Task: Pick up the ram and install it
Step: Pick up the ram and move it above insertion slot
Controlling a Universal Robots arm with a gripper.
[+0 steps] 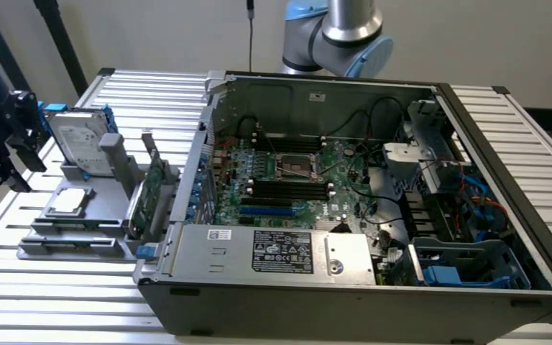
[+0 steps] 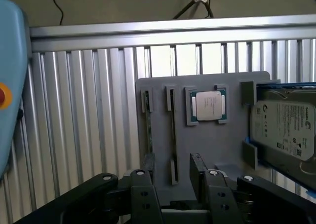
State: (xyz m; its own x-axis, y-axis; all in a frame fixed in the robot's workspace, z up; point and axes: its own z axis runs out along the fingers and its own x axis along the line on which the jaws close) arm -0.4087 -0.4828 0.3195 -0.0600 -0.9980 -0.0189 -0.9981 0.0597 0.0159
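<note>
In the wrist view I look down on a grey holder plate (image 2: 217, 140). A thin greenish stick stands edge-on in its outer slot, and I take it for the ram (image 2: 147, 130). A second long dark slot (image 2: 172, 130) runs beside it, in line with the gap between my fingers. My gripper (image 2: 173, 167) hangs well above the plate, open, with nothing between its black fingers (image 2: 198, 177). In the exterior view the gripper (image 1: 12, 162) shows at the left edge, above the holder (image 1: 89, 215).
A processor chip (image 2: 208, 105) and a hard drive (image 2: 286, 128) also sit on the holder. A taller green card (image 1: 146, 198) stands between the holder and the open computer case (image 1: 353, 280). Black memory slots (image 1: 290, 190) lie on the motherboard. A light-blue object (image 2: 12, 86) is close by.
</note>
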